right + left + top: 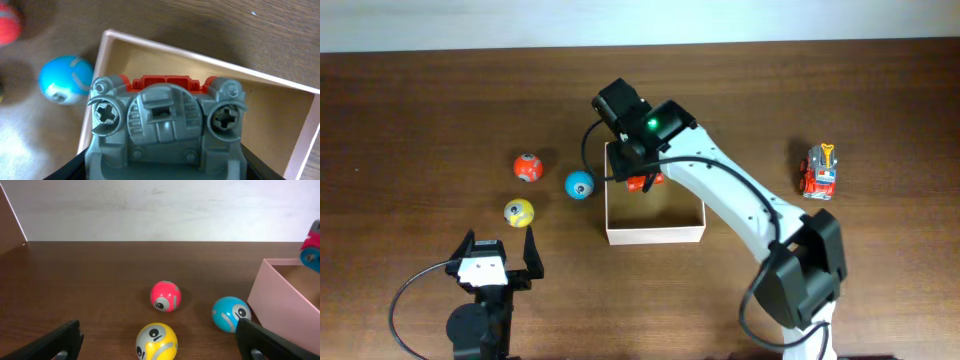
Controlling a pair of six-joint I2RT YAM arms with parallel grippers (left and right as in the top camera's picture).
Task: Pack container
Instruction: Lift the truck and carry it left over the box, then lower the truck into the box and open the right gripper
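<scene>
The container (655, 234) is a shallow cream box with a tan floor at the table's middle; it also shows in the right wrist view (280, 115) and in the left wrist view (280, 295). My right gripper (642, 172) is shut on a red and grey toy car (165, 125) and holds it above the box's far left corner, grey underside toward the camera. A second red and yellow toy car (819, 170) stands at the right. My left gripper (160, 342) is open and empty, near the front edge, with a yellow ball (156, 341) between its fingers' line of sight.
Three balls lie left of the box: an orange-red one (527, 167), a blue one (579, 185) next to the box's left wall, and the yellow one (518, 212). The blue ball also shows in the right wrist view (65, 79).
</scene>
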